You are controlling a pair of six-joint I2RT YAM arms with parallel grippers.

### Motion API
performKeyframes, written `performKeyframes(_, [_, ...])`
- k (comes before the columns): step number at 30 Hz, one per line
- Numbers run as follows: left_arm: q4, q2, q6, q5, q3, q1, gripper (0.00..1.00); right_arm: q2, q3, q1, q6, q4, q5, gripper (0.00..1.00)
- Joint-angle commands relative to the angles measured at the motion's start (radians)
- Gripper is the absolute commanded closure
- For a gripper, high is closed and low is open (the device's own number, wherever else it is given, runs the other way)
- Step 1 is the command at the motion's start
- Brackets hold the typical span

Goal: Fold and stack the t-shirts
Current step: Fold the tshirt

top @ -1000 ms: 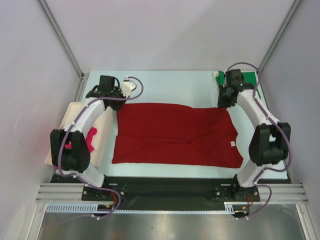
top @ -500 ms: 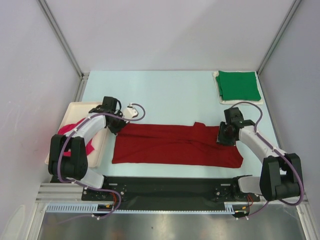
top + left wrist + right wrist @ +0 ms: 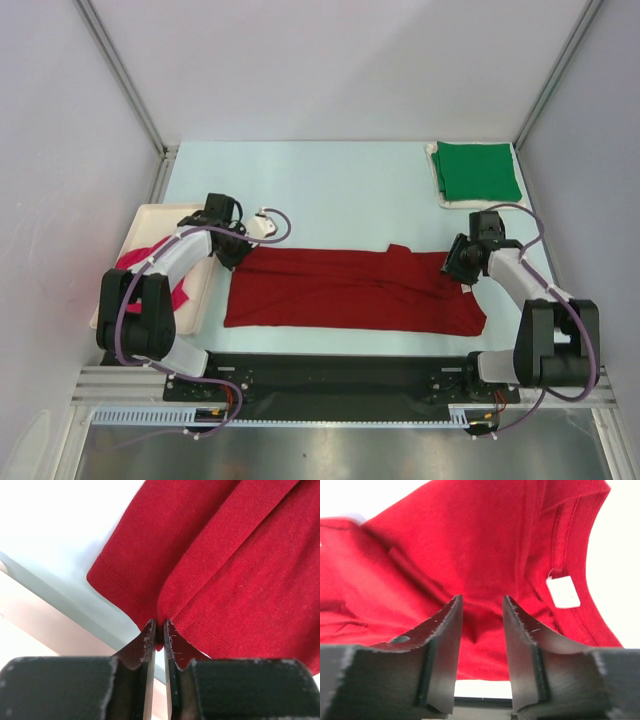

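Note:
The dark red t-shirt (image 3: 350, 290) lies folded in half lengthwise as a long band near the table's front edge. My left gripper (image 3: 240, 258) is shut on its far left corner; the left wrist view shows the cloth (image 3: 240, 570) pinched between the tips of my left gripper (image 3: 160, 626). My right gripper (image 3: 462, 270) is open just above the shirt's far right corner, holding nothing. The right wrist view shows the red cloth (image 3: 470, 545) and its white label (image 3: 562, 591) beyond my right gripper (image 3: 481, 600). The green t-shirt (image 3: 478, 172) lies folded at the back right. The bright pink t-shirt (image 3: 150, 268) lies in the tray.
The shallow cream tray (image 3: 160, 215) stands at the table's left edge, right beside my left arm. White walls and metal frame posts enclose the table on three sides.
Both grippers pulled the shirt's far edge toward the front, folding it in half. Since then my right gripper has opened, let go of the cloth, and shifted slightly back and right.

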Motion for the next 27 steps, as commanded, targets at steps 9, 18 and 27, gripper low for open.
performKeyframes(9, [-0.012, -0.067, 0.042, 0.01, -0.018, -0.007, 0.87, 0.151, 0.004, -0.04, -0.006, 0.126, -0.054, 0.88])
performKeyframes(18, [0.006, -0.133, 0.158, -0.038, -0.107, -0.014, 0.91, -0.017, 0.018, -0.12, -0.033, 0.035, 0.031, 1.0])
performKeyframes(27, [0.039, -0.112, 0.197, -0.11, -0.162, -0.047, 0.92, 0.016, 0.016, -0.142, -0.05, 0.061, -0.045, 0.82])
